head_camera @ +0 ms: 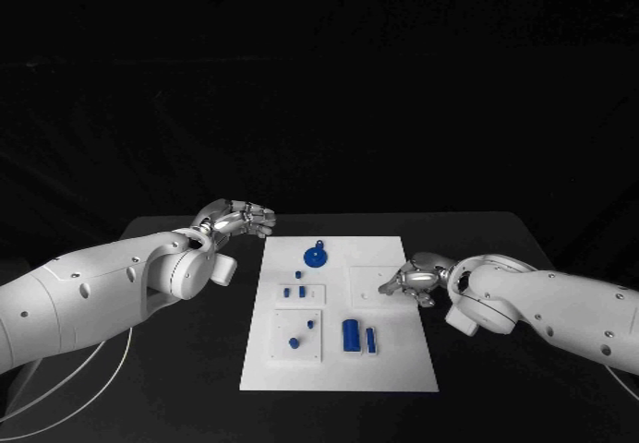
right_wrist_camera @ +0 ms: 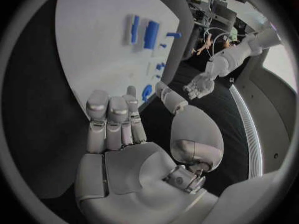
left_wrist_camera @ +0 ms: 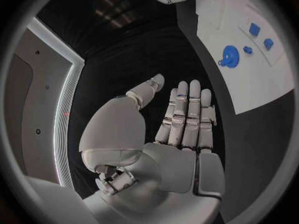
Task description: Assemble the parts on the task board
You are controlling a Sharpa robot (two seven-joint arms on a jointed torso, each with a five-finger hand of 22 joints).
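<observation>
The white task board (head_camera: 389, 369) lies in the middle of the black table. A blue gear (head_camera: 316, 257) sits near its far end, with several small blue pieces (head_camera: 295, 293) below it and two blue cylinders (head_camera: 352, 335) further towards me. My left hand (head_camera: 237, 220) hovers off the board's far left corner, holding nothing; the left wrist view shows its fingers (left_wrist_camera: 187, 117) stretched out, with the board (left_wrist_camera: 249, 84) and gear (left_wrist_camera: 229, 56) beyond them. My right hand (head_camera: 415, 280) is at the board's right edge, and its fingers (right_wrist_camera: 115, 122) are partly curled with nothing in them.
Black table surface (head_camera: 174, 369) runs along both sides of the board. The right wrist view shows the board (right_wrist_camera: 87, 45), the cylinders (right_wrist_camera: 151, 34), the gear (right_wrist_camera: 147, 91) and my left hand (right_wrist_camera: 201, 86) across it.
</observation>
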